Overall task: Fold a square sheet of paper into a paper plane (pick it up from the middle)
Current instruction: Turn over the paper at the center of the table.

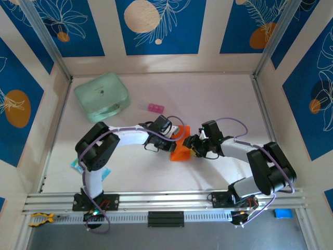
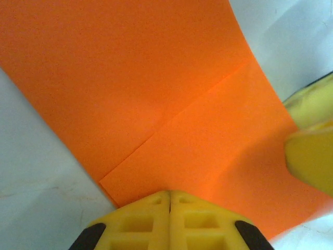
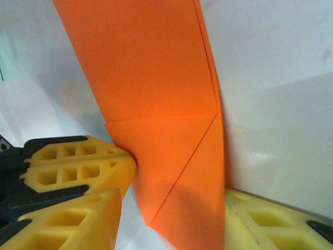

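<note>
White table (image 1: pixel 223 104), blue walls (image 1: pixel 156 26). Overhead: green case (image 1: pixel 102 96) far left, pink block (image 1: pixel 155 108) near it. Wrist views: left gripper (image 2: pixel 169 203) shut, fingertips pressing down on creased orange paper (image 2: pixel 130 78), right gripper (image 3: pixel 174 208) with jaws apart.

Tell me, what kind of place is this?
Probably a robot test booth: a white table boxed in by blue leaf-patterned wall panels, with a left arm and right arm bolted to a metal rail, orange paper between them.
</note>
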